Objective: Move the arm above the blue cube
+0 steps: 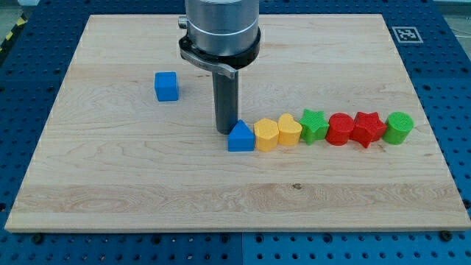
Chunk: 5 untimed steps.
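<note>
The blue cube (167,86) sits alone on the wooden board (110,177) at the view's upper left. My rod hangs from the arm at the view's top centre, and my tip (224,131) rests on the board well to the right of and below the cube. The tip stands just left of a blue house-shaped block (241,137), touching it or nearly so.
A row of blocks runs rightward from the blue one: yellow hexagon-like block (266,135), yellow heart (289,129), green star (314,126), red round block (340,129), red star (367,128), green cylinder (399,127). A marker tag (406,34) lies off the board's upper right.
</note>
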Tool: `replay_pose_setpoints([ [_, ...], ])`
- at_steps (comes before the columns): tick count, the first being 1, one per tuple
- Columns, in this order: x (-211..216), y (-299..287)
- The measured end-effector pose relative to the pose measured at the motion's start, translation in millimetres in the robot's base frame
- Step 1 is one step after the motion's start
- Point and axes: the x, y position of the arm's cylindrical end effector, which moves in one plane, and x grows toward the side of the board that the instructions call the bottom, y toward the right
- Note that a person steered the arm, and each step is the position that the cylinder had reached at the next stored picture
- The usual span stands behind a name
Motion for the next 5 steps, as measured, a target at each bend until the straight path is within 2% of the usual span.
replay_pose_setpoints([
  [3,-3.4,-26.5],
  [5,-25.9,-26.5],
])
